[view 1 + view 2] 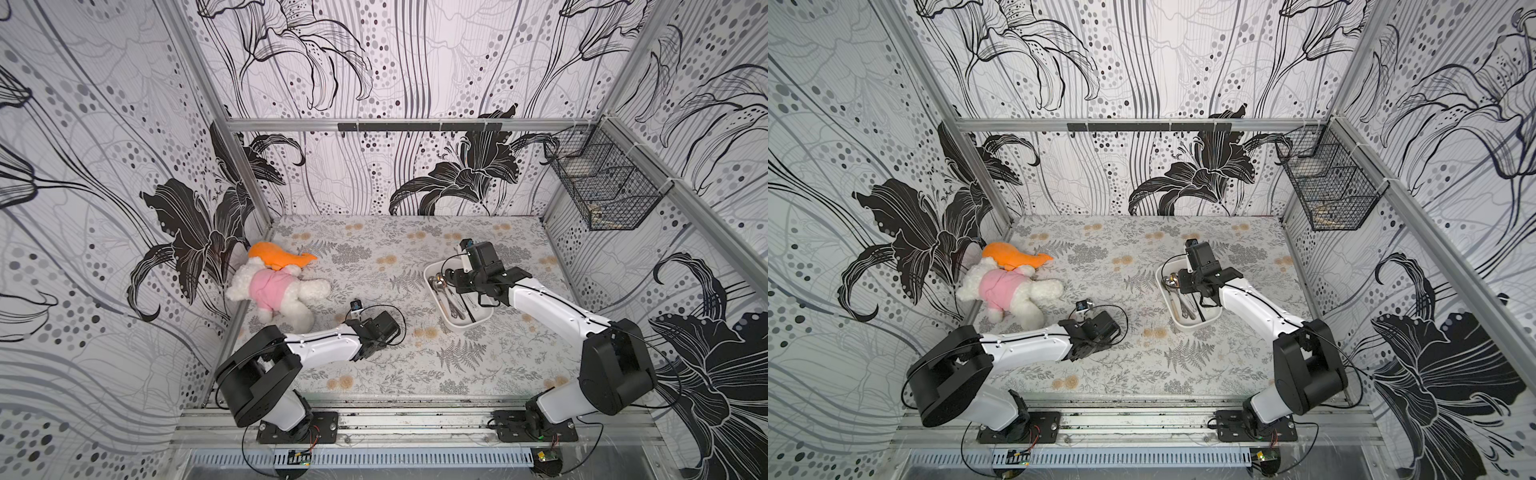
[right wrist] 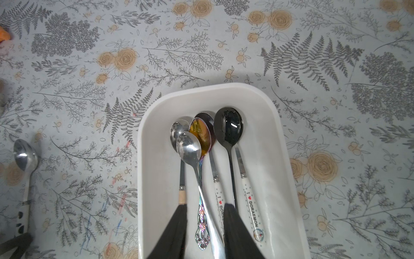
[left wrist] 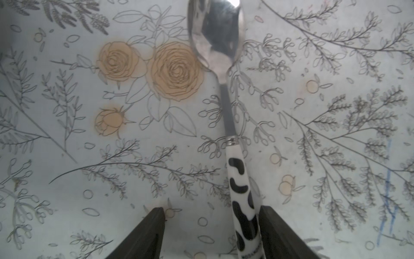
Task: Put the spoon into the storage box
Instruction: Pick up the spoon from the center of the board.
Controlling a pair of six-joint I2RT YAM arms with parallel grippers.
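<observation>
While the steel spoon point(image 3: 226, 116) with black-and-white cow-patch handle lies flat on the floral worktop point(image 3: 67, 161) | left tool point(image 3: 212, 210) wide open astride its handle, gripping nothing | right tool point(image 2: 205, 206) part open, empty, over shallow white plastic storage box point(image 2: 154, 175) holding several spoons point(image 2: 228, 127).

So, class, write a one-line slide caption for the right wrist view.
Open right gripper over the storage box of spoons; one spotted-handled spoon lies outside on the table.

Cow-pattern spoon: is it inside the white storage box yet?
No, in the right wrist view the cow-pattern spoon lies on the tablecloth, outside the storage box.
</observation>
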